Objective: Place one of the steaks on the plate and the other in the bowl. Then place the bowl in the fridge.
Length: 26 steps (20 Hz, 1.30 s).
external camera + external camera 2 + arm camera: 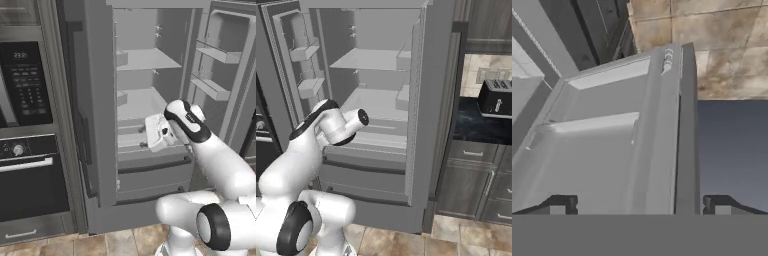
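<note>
Fridge [145, 75] shelves bare, doors wide open; end effector [640, 205] passes freely.

The small dark display at the top of the black wall oven's control panel [20, 55] carried pale digits reading 23:21. The keypad marks below it were illegible. No other lettering, brand or sign could be read.

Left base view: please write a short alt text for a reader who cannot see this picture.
A grey stainless-steel fridge stands with both doors open, its shelves bare, and the white robot arm reaches in from the lower right with its hand at the lower drawers. A black wall oven stands to the fridge's left.
</note>
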Tool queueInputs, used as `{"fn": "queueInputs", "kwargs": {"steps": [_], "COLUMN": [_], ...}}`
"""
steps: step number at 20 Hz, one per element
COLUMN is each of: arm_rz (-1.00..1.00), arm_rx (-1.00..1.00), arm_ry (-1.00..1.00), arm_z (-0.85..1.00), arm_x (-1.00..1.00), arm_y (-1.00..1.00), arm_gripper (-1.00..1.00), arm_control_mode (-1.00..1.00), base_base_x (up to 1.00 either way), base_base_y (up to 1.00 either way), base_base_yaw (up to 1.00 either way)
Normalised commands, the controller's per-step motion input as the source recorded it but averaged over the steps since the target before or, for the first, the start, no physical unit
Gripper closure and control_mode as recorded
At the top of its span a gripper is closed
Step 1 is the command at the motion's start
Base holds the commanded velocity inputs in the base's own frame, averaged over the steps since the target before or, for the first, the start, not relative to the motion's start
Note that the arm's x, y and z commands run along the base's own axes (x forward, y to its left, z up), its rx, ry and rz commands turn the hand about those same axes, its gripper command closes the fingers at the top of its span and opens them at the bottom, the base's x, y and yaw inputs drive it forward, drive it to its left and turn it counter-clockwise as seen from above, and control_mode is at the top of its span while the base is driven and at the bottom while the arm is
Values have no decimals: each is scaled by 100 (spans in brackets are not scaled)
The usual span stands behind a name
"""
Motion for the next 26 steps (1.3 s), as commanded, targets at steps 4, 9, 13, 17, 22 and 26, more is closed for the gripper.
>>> {"fn": "queueInputs", "kwargs": {"steps": [4, 9, 13, 17, 22, 26], "arm_rz": [26, 21, 18, 5, -4, -19], "arm_rx": [10, 0, 1, 0, 0, 0], "arm_ry": [15, 8, 5, 0, -1, -6], "arm_z": [-20, -8, -21, -30, -21, -8], "arm_x": [13, 34, 24, 1, -2, 0], "arm_y": [59, 63, 74, 92, 99, 100], "arm_gripper": [-100, -100, -100, -100, -100, -100], "arm_control_mode": [-100, -100, -100, -100, -100, -100], "base_base_x": [0, 0, 0, 0, 0, 0], "base_base_y": [0, 0, 0, 0, 0, 0], "base_base_yaw": [0, 0, 0, 0, 0, 0]}}
